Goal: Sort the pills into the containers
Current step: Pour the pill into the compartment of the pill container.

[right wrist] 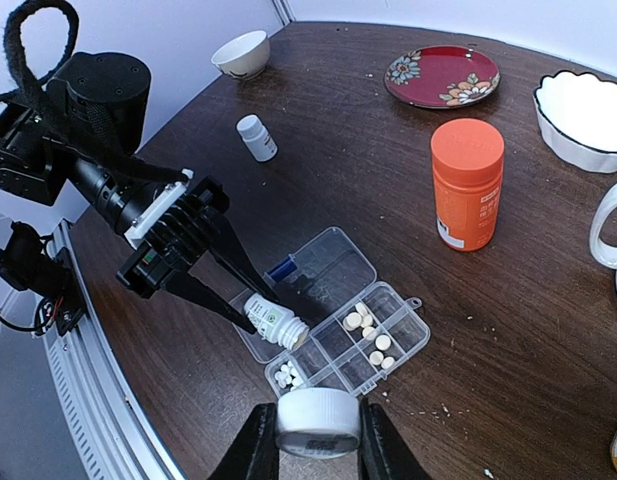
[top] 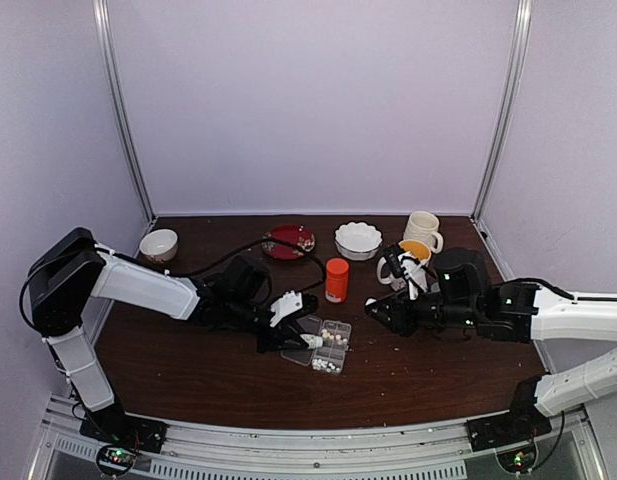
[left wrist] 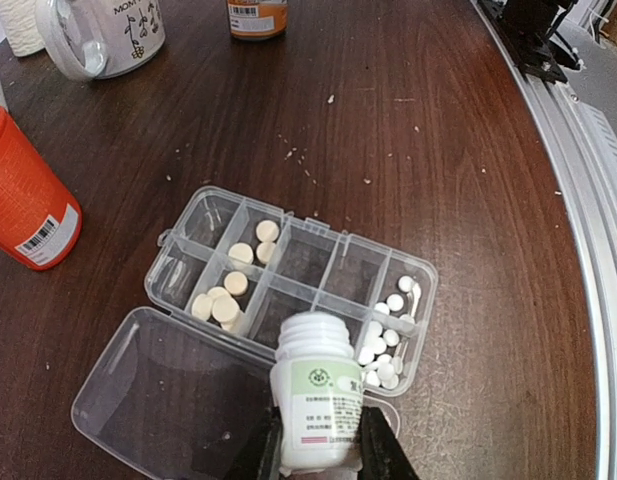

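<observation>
- The left end effector [left wrist: 320,446] is closed narrowly on a small white pill bottle [left wrist: 316,395], one finger on each side of its labelled body.
- In the left wrist view the bottle's long axis runs from 6 to 12 o'clock, with the mouth at the 12 o'clock end. In the right wrist view it tilts mouth-down toward 4 o'clock.
- The bottle's mouth hangs over the pill organizer [left wrist: 306,256], above a cell in the near row. I cannot tell whether it touches.
- The organizer lies flat on the table [left wrist: 438,150], mid-table in the top view, its long axis running from 10 to 4 o'clock in the left wrist view.
- Its clear lid [left wrist: 153,390] lies open and flat on the 7 o'clock side.
- The pills sit in the cells: pale yellowish tablets [left wrist: 228,305] toward the 10 o'clock end and white tablets [left wrist: 380,350] at the 4 o'clock end. The middle cells look bare.
- The right end effector [right wrist: 318,447] grips a white bottle cap [right wrist: 318,412] between its fingers, at 1 to 2 o'clock of the organizer in the top view and apart from it.
- An orange bottle [right wrist: 468,185] stands upright at 12 o'clock of the organizer in the top view.
- Another small white bottle [right wrist: 256,137] stands upright on the table well apart from the organizer.
</observation>
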Motion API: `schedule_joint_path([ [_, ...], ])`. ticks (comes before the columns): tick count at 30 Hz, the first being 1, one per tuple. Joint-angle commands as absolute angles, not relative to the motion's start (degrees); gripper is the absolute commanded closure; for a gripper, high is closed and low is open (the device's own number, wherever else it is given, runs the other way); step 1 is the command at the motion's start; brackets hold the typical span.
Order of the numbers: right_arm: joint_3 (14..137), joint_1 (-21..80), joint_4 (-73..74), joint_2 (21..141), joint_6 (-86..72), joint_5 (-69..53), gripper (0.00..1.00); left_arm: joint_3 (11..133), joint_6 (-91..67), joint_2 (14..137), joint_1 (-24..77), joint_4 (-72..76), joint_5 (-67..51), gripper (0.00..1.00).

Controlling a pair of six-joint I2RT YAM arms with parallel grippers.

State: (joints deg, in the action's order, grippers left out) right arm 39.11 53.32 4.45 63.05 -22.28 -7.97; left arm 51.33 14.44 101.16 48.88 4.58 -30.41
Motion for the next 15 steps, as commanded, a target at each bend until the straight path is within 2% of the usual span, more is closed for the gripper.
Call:
schedule_joint_path([
  [1, 39.5, 53.3, 4.6, 64.2, -22.0, -7.0, 1.0, 54.1, 13.8, 102.2, 48.9, 4.1, -29.1, 0.99],
  [15, 39.0, 53.3, 5.0, 64.4, -22.7, -6.5, 1.0, 59.5, 15.7, 103.3, 52.5, -5.7, -23.2, 1.0],
])
